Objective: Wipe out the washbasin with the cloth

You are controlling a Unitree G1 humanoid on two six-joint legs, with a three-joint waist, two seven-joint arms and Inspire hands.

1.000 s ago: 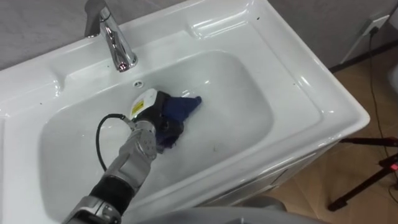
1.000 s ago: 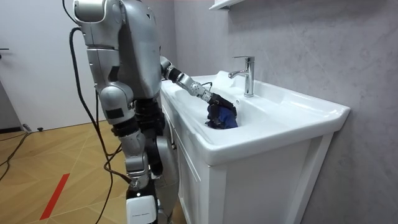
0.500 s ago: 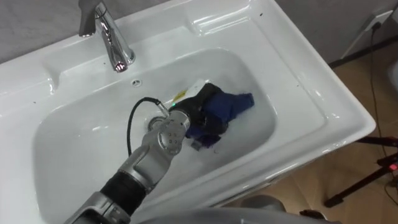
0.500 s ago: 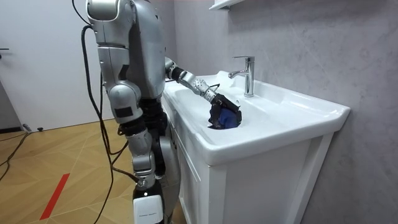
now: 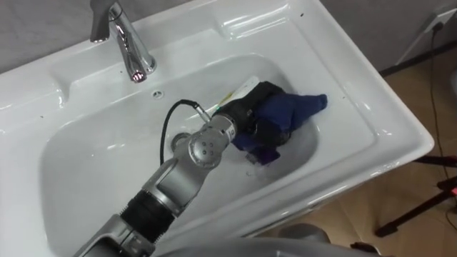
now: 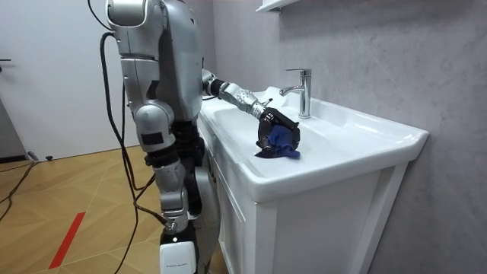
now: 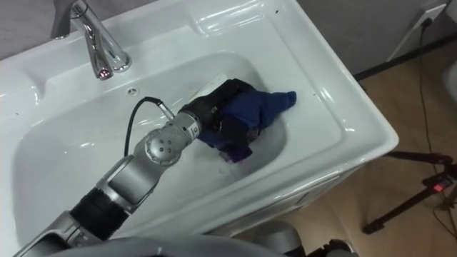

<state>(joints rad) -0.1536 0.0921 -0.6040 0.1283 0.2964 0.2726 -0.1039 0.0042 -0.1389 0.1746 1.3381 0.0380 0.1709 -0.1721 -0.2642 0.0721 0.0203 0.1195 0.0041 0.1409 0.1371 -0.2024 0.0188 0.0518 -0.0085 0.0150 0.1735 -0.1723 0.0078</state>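
A white basin lies below me, its chrome tap at the back left. My left hand reaches in from the lower left, its dark fingers curled into a blue cloth. The cloth is pressed against the bowl's right inner wall, with one corner trailing up toward the rim. The right eye view gives the same hand and cloth. From the room view I stand at the vanity's side, my arm stretched over it with the hand on the cloth.
A flat rim with a soap ledge runs behind the bowl. An overflow hole sits under the tap. Wooden floor with dark stand legs and cables lies to the right of the vanity. A grey wall backs the basin.
My left hand has swept the blue cloth from the bowl's middle to its right wall. The view has shifted a little along with it.
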